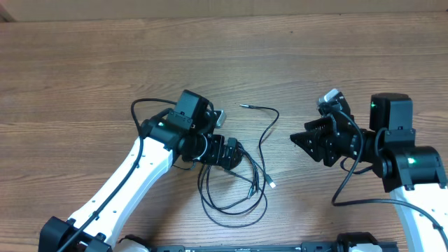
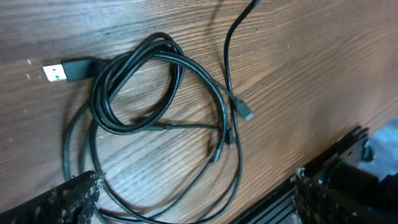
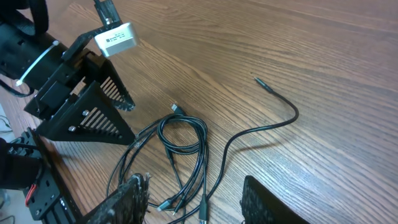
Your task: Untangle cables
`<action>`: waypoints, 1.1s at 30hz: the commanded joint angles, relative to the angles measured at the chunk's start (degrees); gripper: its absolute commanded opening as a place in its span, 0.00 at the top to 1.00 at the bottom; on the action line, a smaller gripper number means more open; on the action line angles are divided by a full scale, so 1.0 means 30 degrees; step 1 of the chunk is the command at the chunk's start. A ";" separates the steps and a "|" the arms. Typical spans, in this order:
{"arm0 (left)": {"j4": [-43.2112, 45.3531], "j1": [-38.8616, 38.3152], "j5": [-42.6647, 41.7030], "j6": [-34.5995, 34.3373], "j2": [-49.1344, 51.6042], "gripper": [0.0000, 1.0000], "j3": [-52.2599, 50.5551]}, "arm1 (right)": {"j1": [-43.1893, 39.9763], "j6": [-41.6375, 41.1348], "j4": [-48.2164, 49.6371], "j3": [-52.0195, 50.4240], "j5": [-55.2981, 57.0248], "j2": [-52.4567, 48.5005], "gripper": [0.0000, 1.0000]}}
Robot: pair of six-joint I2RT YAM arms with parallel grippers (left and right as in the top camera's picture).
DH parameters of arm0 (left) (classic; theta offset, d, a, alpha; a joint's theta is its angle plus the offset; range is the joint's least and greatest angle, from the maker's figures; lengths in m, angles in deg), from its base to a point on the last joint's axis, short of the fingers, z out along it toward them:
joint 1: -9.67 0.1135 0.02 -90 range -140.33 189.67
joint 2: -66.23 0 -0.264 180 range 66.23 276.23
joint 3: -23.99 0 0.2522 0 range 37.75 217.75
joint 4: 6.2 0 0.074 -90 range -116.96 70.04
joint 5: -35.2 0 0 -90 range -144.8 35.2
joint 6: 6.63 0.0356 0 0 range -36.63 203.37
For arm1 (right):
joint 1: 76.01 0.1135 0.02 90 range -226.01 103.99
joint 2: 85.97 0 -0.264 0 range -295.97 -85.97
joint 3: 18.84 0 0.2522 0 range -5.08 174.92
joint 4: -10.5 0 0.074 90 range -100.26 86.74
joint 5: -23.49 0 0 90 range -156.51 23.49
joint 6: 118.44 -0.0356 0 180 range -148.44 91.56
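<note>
The cables (image 1: 234, 199) are several thin black cords lying tangled in loops on the wooden table. One strand runs up to a free plug end (image 1: 243, 106), and one tip is silver (image 1: 272, 184). My left gripper (image 1: 229, 152) is open and hovers over the top of the tangle. In the left wrist view the loops (image 2: 155, 93) lie between and beyond its wide-open fingers (image 2: 199, 208), with a USB plug (image 2: 62, 70) at the left. My right gripper (image 1: 297, 140) is open, to the right of the cables. In the right wrist view its fingers (image 3: 193, 205) straddle several plug ends of the tangle (image 3: 183, 140).
The table's near edge and a black rail (image 2: 292, 199) run just below the tangle. The left arm's white link (image 1: 140, 175) slants in from the bottom left. The left gripper body (image 3: 81, 106) shows in the right wrist view.
</note>
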 commanded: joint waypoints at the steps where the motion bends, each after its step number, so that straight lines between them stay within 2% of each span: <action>1: -0.0007 -0.0568 0.0794 -0.3257 -0.0124 0.00 -0.0102 | -0.0036 -0.0080 0.0036 0.0044 0.0044 -0.0095 0.53; 6: -0.0109 -0.1763 0.3381 -0.8218 0.0036 0.01 -0.0102 | -0.0036 -0.0073 0.0117 0.0044 0.0044 -0.0109 0.53; 9: -0.0102 -0.2790 0.5151 -1.1948 0.0153 0.19 -0.0102 | -0.0036 -0.0080 0.0109 0.0044 0.0044 -0.0109 0.53; 10: -0.0102 -0.3082 0.5697 -1.3158 0.0255 0.18 -0.0102 | -0.0036 -0.0080 0.0109 0.0044 0.0044 -0.0109 0.54; 12: -0.0095 -0.3519 0.6477 -1.5205 0.0495 0.09 -0.0102 | -0.0036 -0.0080 0.0117 0.0044 0.0044 -0.0109 0.53; 13: -0.0087 -0.3789 0.6841 -1.6575 0.0714 0.08 -0.0102 | -0.0036 -0.0080 0.0117 0.0044 0.0044 -0.0109 0.54; 16: -0.0102 -0.4182 0.7220 -1.8957 0.1428 0.14 -0.0102 | -0.0036 -0.0080 0.0102 0.0044 0.0044 -0.0109 0.54; 21: -0.0087 -0.4328 0.7198 -2.2352 0.2929 0.15 -0.0102 | -0.0036 -0.0073 -0.0117 0.0044 0.0051 -0.0109 0.54; 25: 0.0350 -0.4357 0.7235 -2.3751 0.3978 0.17 -0.0102 | -0.0036 -0.0051 -0.0117 0.0044 0.0051 -0.0109 0.55; 28: 0.1311 -0.4393 0.7264 -2.3737 0.4896 0.15 -0.0102 | -0.0036 -0.0007 -0.0131 0.0044 0.0044 -0.0109 0.55; 33: 0.1902 -0.4371 0.7351 -2.3737 0.5778 0.19 -0.0102 | -0.0036 -0.0007 -0.0204 0.0044 0.0051 -0.0109 0.55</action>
